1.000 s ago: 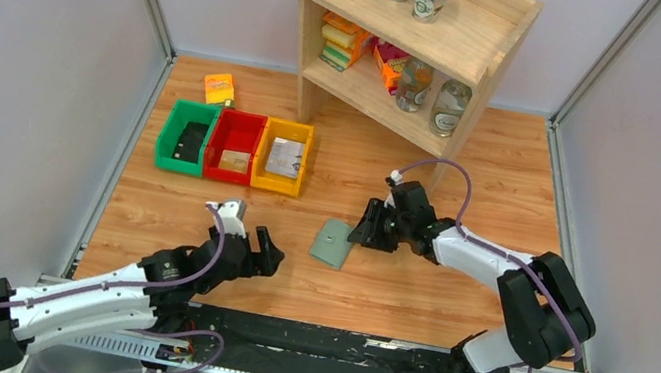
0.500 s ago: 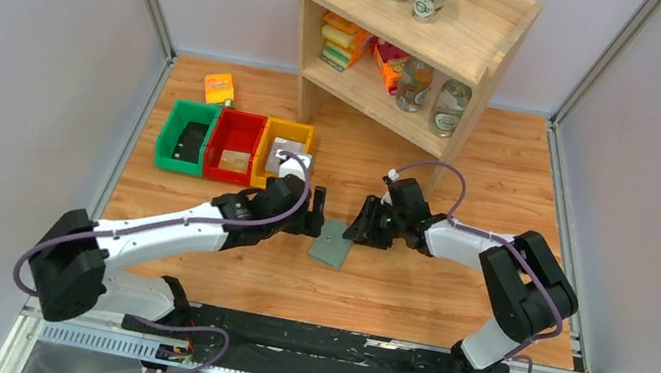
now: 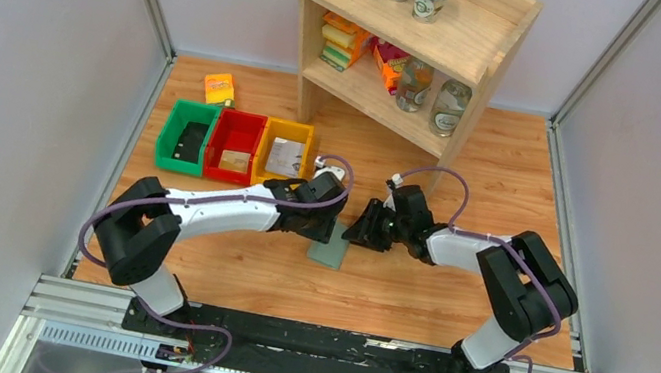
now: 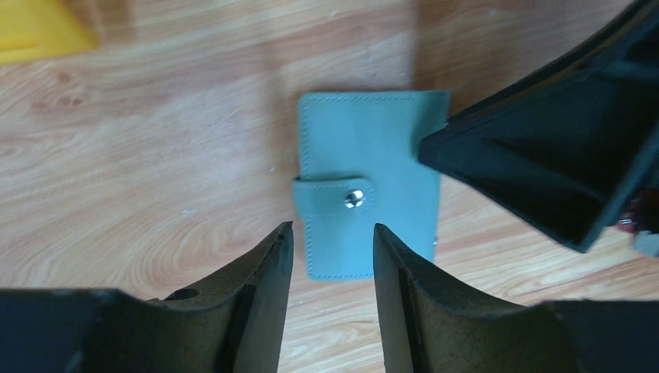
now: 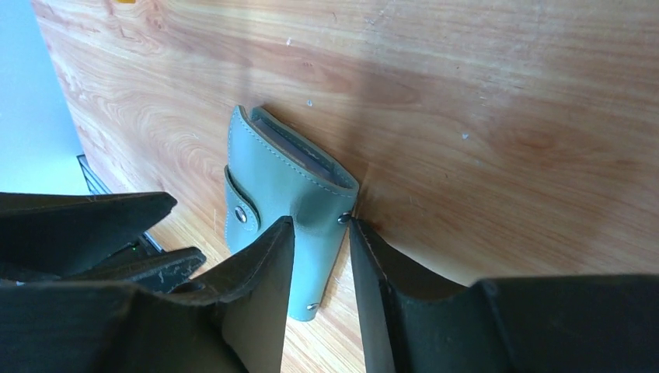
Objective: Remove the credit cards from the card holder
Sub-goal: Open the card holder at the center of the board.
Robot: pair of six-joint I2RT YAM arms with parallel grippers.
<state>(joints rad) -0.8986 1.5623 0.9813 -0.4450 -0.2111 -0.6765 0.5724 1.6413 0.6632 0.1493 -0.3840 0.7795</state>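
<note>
The card holder lies flat on the wooden table, sage-green and closed by a snapped side tab. From above only part of the card holder shows under the left arm. My left gripper hovers over its near edge, open, with nothing between the fingers. My right gripper is open and low at the card holder: one finger lies over its cover, the other stands on the table against its riveted edge. The credit cards are hidden inside; only a grey inner edge shows at the holder's mouth.
Green, red and yellow bins stand in a row left of the grippers. An orange packet lies behind them. A wooden shelf with jars and cups stands at the back.
My left arm has swung from the near left of the table to the card holder, and its jaws have narrowed. My right gripper has stayed at the holder and closed slightly.
</note>
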